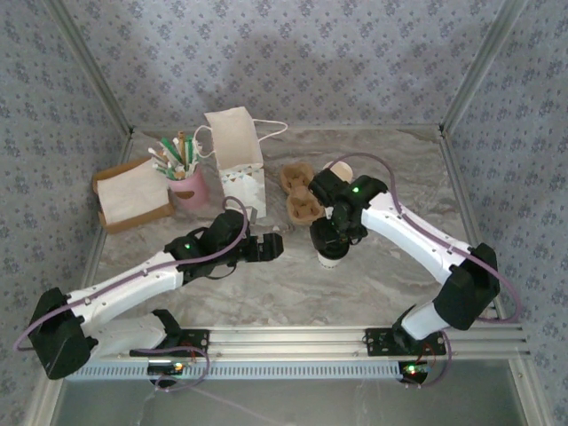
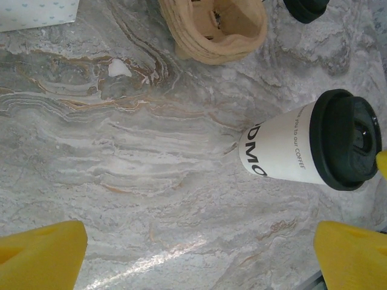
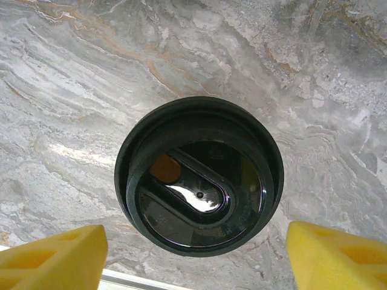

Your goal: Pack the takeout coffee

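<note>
Near the middle of the table (image 1: 266,293) the coffee cup (image 2: 275,151) stands upright beneath the right jaws, open wide and empty like the left jaws; light and thin-walled, it looks best gripped gently just under the lid (image 3: 199,175)

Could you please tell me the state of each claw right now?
Left claw: open, holding nothing.
Right claw: open above the takeout coffee, holding nothing.

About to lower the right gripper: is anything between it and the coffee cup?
Nothing visible does. The right gripper hangs open over the takeout coffee, table showing around it; the brown cup carrier sits apart.
</note>
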Controlling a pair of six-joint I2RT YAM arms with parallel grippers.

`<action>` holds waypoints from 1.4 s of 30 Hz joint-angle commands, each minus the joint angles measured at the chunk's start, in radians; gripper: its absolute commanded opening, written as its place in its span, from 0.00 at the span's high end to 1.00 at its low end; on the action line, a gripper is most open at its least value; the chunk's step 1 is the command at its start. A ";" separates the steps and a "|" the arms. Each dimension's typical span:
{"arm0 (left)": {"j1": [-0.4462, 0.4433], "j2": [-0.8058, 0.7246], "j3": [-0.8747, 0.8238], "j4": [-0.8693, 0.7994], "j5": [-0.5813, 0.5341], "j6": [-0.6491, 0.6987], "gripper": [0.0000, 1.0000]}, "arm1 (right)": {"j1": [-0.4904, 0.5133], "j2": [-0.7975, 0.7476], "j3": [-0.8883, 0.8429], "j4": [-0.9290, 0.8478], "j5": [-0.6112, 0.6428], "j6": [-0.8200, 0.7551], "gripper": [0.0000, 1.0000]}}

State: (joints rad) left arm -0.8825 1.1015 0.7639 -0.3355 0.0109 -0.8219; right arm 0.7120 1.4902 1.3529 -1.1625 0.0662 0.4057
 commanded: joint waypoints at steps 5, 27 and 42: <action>0.004 0.065 0.057 0.052 0.059 0.017 0.25 | -0.023 0.010 0.000 0.010 -0.016 0.005 0.34; -0.054 0.283 0.154 0.141 0.113 0.019 0.46 | -0.037 0.030 -0.113 0.043 -0.026 0.005 0.36; -0.072 0.350 0.184 0.166 0.129 0.019 0.46 | -0.043 0.037 -0.112 0.065 -0.056 -0.006 0.34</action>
State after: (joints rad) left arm -0.9451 1.4372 0.9176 -0.1974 0.1207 -0.8093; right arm 0.6739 1.4975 1.2762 -1.0744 0.0208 0.4034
